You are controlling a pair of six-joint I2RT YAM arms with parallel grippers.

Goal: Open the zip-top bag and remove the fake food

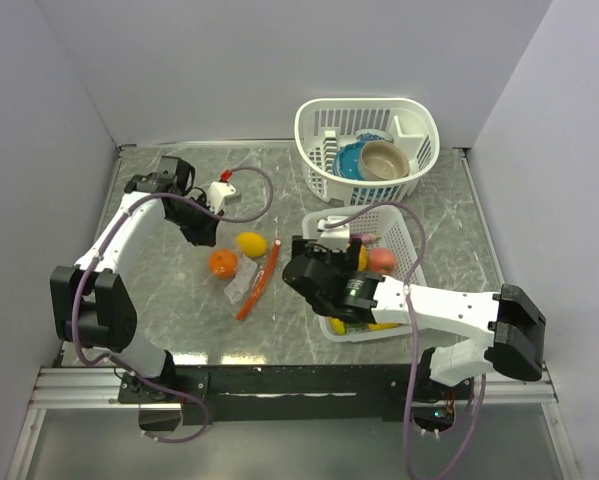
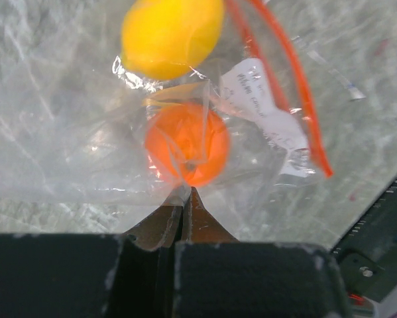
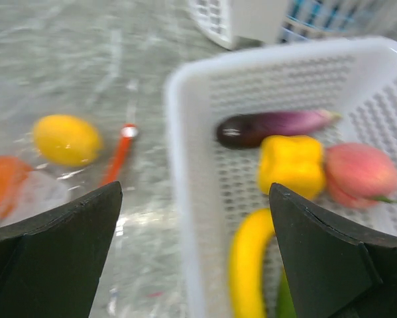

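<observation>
Already, some fake food [image 3: 289, 162] lies in the white basket [image 3: 185, 132] toward the surface's right edge. The zip-top bag [image 1: 241, 288], mid-surface, looks open, with an orange fruit [image 2: 187, 142] and a yellow fruit [image 2: 171, 33] yet to come out. The left end effector [image 2: 185, 205] pinches its bottom; the right end effector [image 3: 195, 245] is spread wide.

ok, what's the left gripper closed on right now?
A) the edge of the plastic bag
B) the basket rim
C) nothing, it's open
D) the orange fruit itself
A: in the left wrist view the left gripper has its tips shut on a pinched fold of the bag, with the orange fruit just beyond them under the plastic.
</observation>
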